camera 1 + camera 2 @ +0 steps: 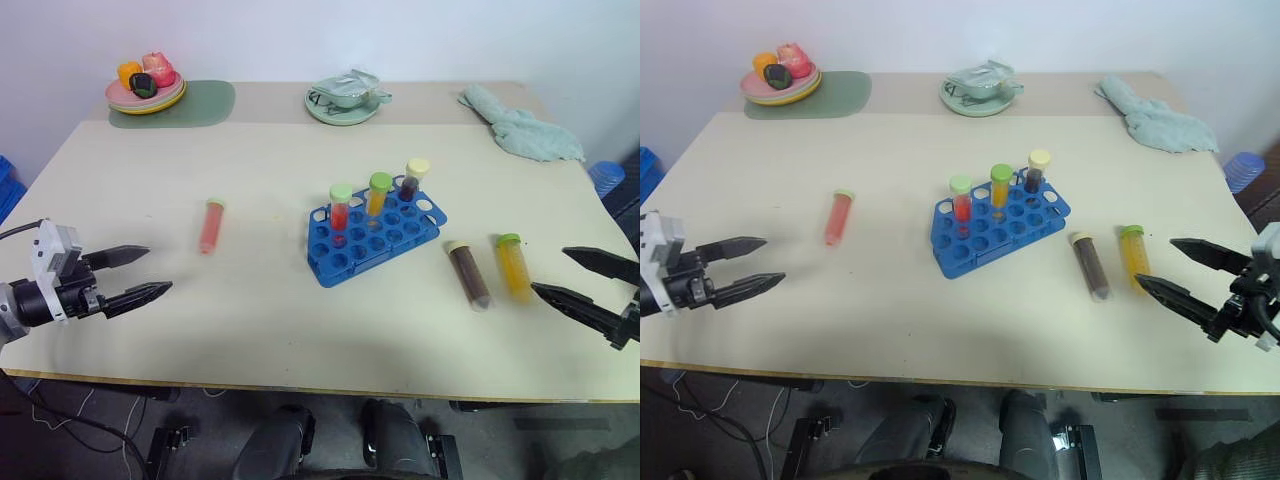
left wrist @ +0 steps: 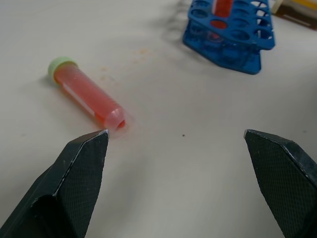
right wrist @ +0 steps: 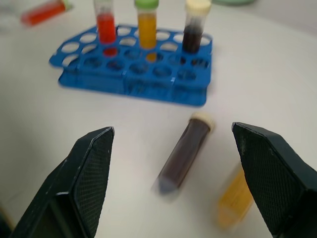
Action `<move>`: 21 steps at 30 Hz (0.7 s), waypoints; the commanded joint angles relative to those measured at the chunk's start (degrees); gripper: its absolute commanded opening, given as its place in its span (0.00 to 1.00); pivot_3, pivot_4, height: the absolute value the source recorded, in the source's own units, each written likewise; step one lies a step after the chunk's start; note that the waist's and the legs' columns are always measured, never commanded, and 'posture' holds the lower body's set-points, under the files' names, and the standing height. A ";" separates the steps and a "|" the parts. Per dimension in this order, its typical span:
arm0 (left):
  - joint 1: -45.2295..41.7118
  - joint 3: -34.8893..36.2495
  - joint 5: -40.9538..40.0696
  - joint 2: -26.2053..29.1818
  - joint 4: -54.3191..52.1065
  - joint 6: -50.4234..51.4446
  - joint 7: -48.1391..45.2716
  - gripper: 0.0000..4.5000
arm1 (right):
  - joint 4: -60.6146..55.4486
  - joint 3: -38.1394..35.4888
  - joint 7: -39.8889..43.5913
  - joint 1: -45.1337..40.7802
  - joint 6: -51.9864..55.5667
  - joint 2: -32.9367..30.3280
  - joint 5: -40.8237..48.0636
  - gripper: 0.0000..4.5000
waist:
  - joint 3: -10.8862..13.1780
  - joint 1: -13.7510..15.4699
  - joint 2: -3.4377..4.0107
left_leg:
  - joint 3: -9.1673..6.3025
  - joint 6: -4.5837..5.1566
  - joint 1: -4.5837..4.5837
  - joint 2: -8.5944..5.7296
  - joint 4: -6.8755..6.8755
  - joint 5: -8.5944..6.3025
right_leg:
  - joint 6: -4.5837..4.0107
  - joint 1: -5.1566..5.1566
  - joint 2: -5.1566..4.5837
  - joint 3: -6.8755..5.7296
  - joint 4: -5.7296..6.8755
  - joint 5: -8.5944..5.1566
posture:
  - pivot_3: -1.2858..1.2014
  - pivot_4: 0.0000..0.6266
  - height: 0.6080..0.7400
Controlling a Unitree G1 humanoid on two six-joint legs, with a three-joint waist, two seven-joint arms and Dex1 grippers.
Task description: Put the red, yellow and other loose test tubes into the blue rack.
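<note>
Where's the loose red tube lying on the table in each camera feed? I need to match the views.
Left eye: red tube, left of the blue rack.
Right eye: red tube, again left of the rack.
Left wrist: just past one fingertip of the open left gripper.
Right wrist: at the frame's corner.
Shared landmark: the blue rack.

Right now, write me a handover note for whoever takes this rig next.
Left gripper: open, empty, over the table short of the loose red tube.
Right gripper: open, empty, beside the loose yellow tube and brown tube.
Blue rack sits mid-table.
Done: three tubes stand upright in the rack: red, yellow, dark.
Left: three tubes lying flat on the table, the red one on the rack's left, the yellow and brown on its right, still to be racked.
</note>
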 commanded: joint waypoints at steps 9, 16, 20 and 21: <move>-0.93 1.88 -1.46 -0.16 -2.87 1.48 0.13 1.00 | -1.85 1.89 -1.08 -0.84 1.14 -0.99 -0.95 0.87 | 0.07 -0.21 0.05 | 0.15 -0.02 0.04 0.12 0.00 -0.05 | 0.00 -0.01 0.04 0.04 -0.01 0.01 | 0.52 0.24 1.00; 0.27 1.74 -2.92 -2.25 -6.82 2.95 1.01 1.00 | -1.94 4.98 -2.87 -3.49 2.23 -1.85 -1.58 0.87 | 0.08 -0.18 0.03 | 0.17 -0.04 0.03 0.12 0.00 -0.04 | 0.00 -0.01 0.04 0.06 -0.03 0.01 | 0.52 0.24 1.00; -0.02 0.75 -3.65 -3.41 -8.90 3.03 0.19 1.00 | -2.31 7.02 -4.27 -7.38 3.71 -2.18 0.25 0.87 | 0.10 -0.21 0.04 | 0.19 -0.06 0.03 0.13 0.01 -0.03 | 0.00 -0.01 0.04 0.06 -0.03 0.02 | 0.52 0.24 1.00; -0.39 0.38 -3.96 -3.79 -9.29 3.06 -0.07 1.00 | -2.46 7.68 -4.74 -8.12 4.55 -2.55 0.55 0.87 | 0.10 -0.21 0.04 | 0.20 -0.07 0.04 0.14 0.01 -0.03 | -0.01 -0.01 0.04 0.06 -0.03 0.02 | 0.52 0.24 1.00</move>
